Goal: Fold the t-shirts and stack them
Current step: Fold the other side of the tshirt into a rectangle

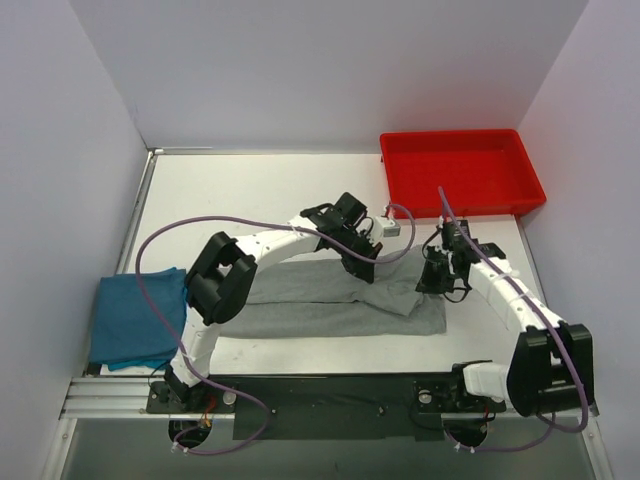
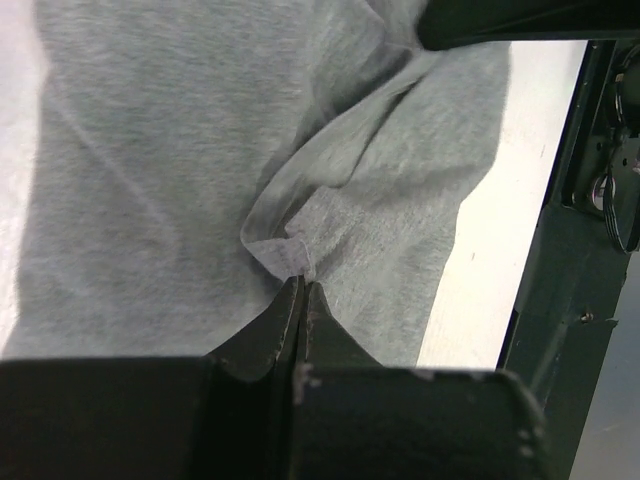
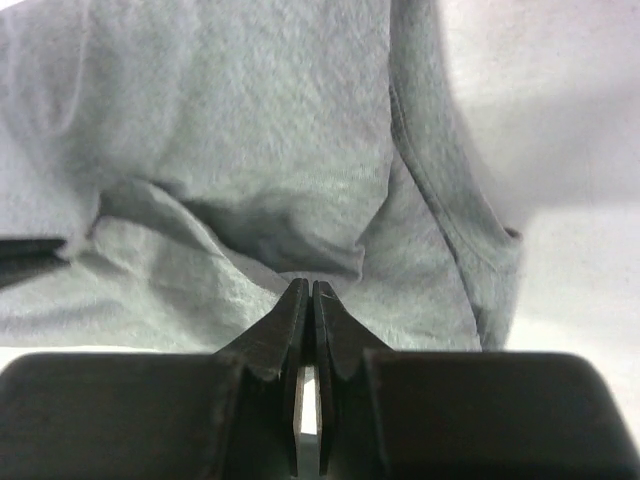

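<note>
A grey t-shirt (image 1: 320, 305) lies partly folded across the middle of the table. A folded blue t-shirt (image 1: 135, 320) sits at the left edge. My left gripper (image 1: 366, 268) is at the grey shirt's upper right part. In the left wrist view its jaws (image 2: 303, 285) are shut on a raised fold of the grey cloth (image 2: 150, 170). My right gripper (image 1: 437, 283) is at the shirt's right edge. In the right wrist view its jaws (image 3: 308, 288) are shut, with their tips in a crease of the grey cloth (image 3: 250, 120).
A red tray (image 1: 530, 190) stands at the back right. White walls close in both sides and the back. The black base plate (image 1: 330, 390) runs along the near edge and shows in the left wrist view (image 2: 560, 300).
</note>
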Controlling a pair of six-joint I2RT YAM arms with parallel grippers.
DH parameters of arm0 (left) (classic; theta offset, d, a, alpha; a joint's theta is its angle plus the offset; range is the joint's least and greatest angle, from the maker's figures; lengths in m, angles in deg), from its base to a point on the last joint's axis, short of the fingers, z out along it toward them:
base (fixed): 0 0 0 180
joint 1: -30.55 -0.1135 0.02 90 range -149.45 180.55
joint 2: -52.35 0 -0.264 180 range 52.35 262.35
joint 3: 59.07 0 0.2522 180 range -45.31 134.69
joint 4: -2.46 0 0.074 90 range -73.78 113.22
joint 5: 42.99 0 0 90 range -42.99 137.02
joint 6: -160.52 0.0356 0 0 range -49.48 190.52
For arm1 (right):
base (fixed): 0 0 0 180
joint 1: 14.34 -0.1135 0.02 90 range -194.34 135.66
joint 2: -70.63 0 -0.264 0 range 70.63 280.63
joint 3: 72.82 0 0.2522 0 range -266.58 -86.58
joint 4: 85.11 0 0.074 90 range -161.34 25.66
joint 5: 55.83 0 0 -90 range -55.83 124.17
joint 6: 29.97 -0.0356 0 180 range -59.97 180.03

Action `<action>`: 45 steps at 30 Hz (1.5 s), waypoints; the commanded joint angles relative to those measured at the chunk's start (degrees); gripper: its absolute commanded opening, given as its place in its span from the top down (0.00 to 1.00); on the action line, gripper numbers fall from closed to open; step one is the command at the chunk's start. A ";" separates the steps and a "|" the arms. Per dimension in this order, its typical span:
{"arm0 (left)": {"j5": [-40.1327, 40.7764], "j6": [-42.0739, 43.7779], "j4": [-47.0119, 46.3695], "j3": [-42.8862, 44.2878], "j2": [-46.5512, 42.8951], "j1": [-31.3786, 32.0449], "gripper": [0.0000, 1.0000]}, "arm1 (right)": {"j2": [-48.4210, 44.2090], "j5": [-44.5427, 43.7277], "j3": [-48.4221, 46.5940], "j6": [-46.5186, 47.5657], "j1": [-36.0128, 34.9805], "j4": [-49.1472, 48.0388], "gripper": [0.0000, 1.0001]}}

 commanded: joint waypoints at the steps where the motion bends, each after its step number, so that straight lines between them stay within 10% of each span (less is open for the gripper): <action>1: -0.56 -0.16 -0.86 0.30 -5.34 -3.09 1.00 | -7.18 -0.90 2.19 -0.53 0.12 4.02 1.00; 22: -0.11 -3.50 -9.83 -9.90 -4.82 -5.21 1.00 | 12.56 3.75 -10.90 3.42 0.92 -10.76 1.00; 28: 1.29 -4.20 -10.27 -10.87 -5.34 -5.73 1.00 | 14.62 3.85 -15.65 5.44 0.74 -7.08 0.60; 45: 0.33 -6.57 -11.85 -11.57 -4.29 -5.82 1.00 | 2.73 6.04 5.80 -5.10 2.94 -9.79 0.67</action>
